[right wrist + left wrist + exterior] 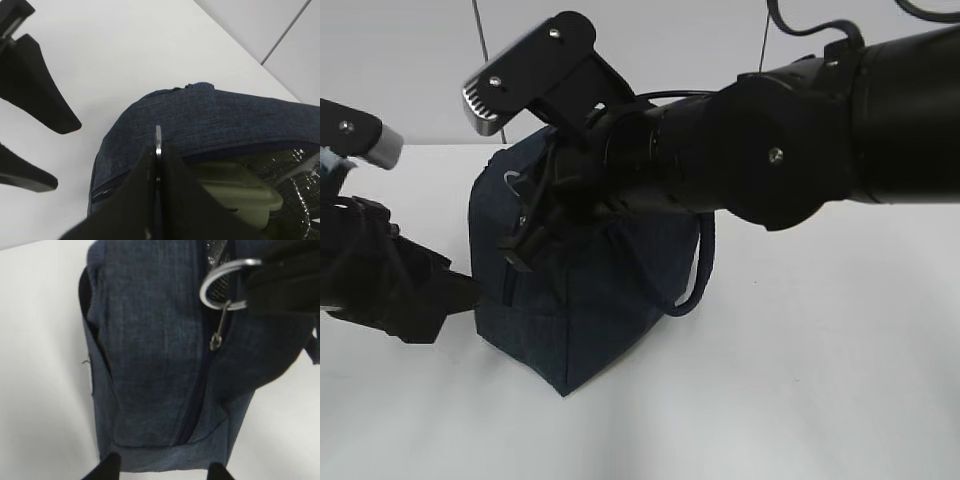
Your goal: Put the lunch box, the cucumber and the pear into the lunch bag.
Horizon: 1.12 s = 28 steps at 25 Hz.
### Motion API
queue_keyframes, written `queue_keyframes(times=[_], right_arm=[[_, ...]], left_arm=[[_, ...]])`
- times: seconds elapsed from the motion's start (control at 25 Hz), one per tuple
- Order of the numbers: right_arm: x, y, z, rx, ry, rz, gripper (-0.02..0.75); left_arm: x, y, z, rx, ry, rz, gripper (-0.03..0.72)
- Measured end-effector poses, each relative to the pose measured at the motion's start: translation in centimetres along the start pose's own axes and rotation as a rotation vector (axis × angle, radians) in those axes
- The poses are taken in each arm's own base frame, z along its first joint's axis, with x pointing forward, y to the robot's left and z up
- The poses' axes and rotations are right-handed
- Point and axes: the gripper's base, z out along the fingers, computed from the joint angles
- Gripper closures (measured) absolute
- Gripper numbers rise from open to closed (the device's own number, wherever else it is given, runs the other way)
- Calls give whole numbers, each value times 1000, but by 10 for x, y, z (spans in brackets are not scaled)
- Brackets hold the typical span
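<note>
The white worktop (840,380) carries one lunch bag (570,300), dark navy and standing upright, and everything here sits relative to it. Its zipper runs along the side facing the left arm and is parted at the top, where silver lining shows. One lunch box (235,192), pale sage-green lid up, lies inside the bag just under that opening, seen in the right wrist view. I see no cucumber and no pear anywhere; they may be hidden deeper in the bag, but I cannot tell.

The right gripper (157,165) reaches across over the top of the bag, jaws clenched on the metal ring pull (225,282), whose thin edge sticks up between them. The left gripper (162,471) is at the bag's left side at about mid-height, jaws part open, grasping nothing that I can make out.

As I judge it, the coming move turns on the zipper line: it runs from the ring down the bag's side toward the left arm, and the right arm already holds the pull, so it is the nearer one
</note>
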Motion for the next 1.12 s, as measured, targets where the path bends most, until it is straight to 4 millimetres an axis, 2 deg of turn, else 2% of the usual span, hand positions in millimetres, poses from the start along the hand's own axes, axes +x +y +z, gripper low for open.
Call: queue_keyframes(times=[0.2,0.44,0.6,1.12], right_arm=[[1,0,0,-3,11,1,738],[1,0,0,-4,12,0,738],[1,0,0,-4,12,0,738],[1,0,0,-4,12,0,738]], left_arm=[[-2,7,-5,132,-65,6,363],[-1,46,-21,217,-230,-138,363],[7,59,-9,259,-229,-151,363],[13,65,9,289,-242,-91,363]])
